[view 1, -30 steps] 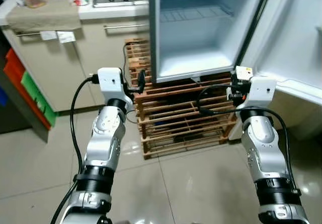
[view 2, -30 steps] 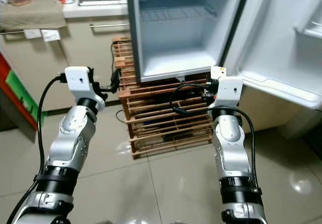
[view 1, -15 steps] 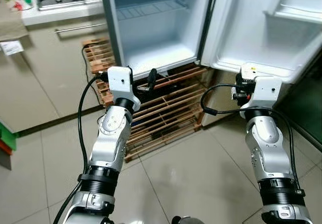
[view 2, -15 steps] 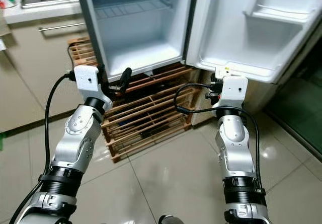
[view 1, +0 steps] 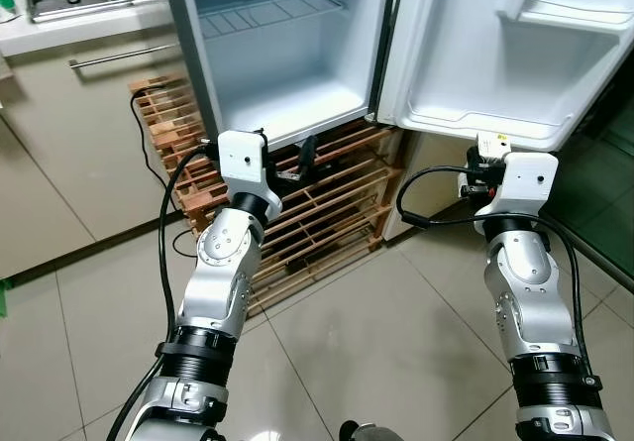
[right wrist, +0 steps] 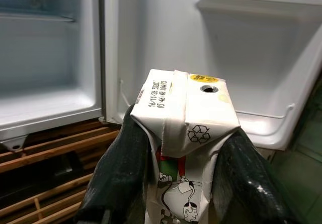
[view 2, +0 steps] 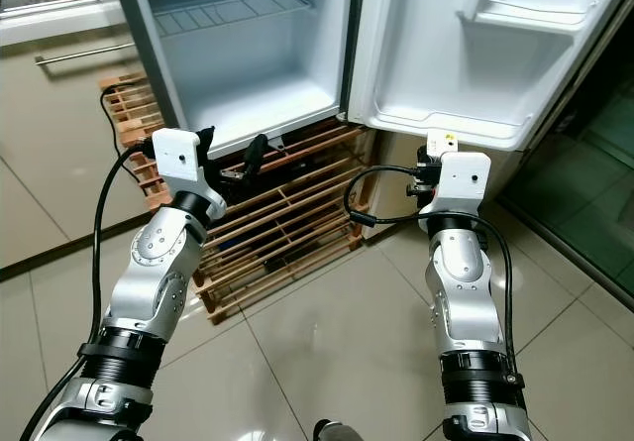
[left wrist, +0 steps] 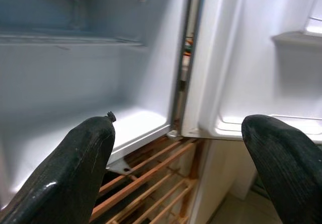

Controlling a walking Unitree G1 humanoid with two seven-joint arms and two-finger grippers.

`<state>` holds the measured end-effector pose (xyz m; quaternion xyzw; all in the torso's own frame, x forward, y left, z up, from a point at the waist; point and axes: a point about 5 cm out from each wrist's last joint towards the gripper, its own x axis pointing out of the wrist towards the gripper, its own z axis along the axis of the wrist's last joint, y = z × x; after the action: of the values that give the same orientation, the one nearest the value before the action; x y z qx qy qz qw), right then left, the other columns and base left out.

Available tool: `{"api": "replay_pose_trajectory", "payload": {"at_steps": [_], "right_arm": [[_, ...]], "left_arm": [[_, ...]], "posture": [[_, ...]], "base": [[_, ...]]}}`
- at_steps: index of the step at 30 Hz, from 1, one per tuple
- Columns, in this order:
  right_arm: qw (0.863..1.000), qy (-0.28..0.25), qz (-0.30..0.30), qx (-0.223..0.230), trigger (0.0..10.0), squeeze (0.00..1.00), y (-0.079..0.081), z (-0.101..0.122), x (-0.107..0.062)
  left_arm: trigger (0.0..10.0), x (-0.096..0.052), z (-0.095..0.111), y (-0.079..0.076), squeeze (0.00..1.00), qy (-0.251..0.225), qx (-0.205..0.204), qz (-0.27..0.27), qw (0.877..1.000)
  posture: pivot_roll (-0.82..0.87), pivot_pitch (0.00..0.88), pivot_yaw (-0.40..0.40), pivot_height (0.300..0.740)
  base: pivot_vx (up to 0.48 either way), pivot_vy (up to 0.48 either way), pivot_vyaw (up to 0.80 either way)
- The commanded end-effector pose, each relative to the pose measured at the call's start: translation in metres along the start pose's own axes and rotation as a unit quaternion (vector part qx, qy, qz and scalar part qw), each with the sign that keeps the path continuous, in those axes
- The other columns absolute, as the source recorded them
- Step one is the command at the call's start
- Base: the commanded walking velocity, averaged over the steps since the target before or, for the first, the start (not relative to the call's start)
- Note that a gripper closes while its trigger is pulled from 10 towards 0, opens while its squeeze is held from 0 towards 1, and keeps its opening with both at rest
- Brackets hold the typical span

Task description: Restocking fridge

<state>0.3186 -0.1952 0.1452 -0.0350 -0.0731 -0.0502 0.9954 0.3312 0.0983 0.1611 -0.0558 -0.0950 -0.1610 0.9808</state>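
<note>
From the head cameras I see a tiled kitchen floor [view 1: 376, 342] with the fridge [view 1: 287, 74] standing open on a wooden pallet [view 1: 327, 203]. Its lower compartment holds nothing I can make out, and the door shelf [view 1: 570, 10] on the swung-out fridge door [view 1: 495, 64] looks bare too. A bench [view 1: 69, 25] with a hob sits off to my left. My left hand [view 1: 302, 156] is raised in front of the pallet; my right hand [view 2: 424, 168] is up just below the door's bottom edge.

Left wrist view: the two black fingers [left wrist: 70, 168] are spread wide apart with nothing between them, facing the fridge's hinge side.

Right wrist view: the fingers [right wrist: 121, 168] are clamped on a white carton [right wrist: 183, 133], upright, its printed top facing the camera, in front of the door.
</note>
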Motion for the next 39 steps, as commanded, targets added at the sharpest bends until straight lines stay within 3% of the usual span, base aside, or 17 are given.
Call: {"api": "replay_pose_trajectory", "payload": {"at_steps": [1, 32, 39], "right_arm": [[1.000, -0.015, -0.001, -0.002, 10.0, 0.00, 0.000, 0.005, 0.000], [1.000, -0.019, 0.000, -0.022, 10.0, 0.00, 0.001, 0.008, 0.005], [1.000, -0.021, -0.010, -0.017, 10.0, 0.00, -0.003, 0.009, 0.005]], "left_arm": [[10.0, 0.003, 0.010, -0.006, 0.00, -0.022, 0.013, -0.018, 1.000], [10.0, 0.005, 0.013, -0.010, 0.00, -0.032, 0.018, -0.021, 0.999], [10.0, 0.006, 0.012, -0.017, 0.00, -0.032, 0.009, -0.032, 0.999]], "posture": [[-0.12, 0.000, -0.003, 0.740], [-0.13, 0.000, -0.010, 0.740], [-0.13, 0.000, -0.006, 0.740]], "base": [[0.454, 0.000, 0.00], [0.478, 0.000, 0.00], [0.000, 0.000, -0.78]]}}
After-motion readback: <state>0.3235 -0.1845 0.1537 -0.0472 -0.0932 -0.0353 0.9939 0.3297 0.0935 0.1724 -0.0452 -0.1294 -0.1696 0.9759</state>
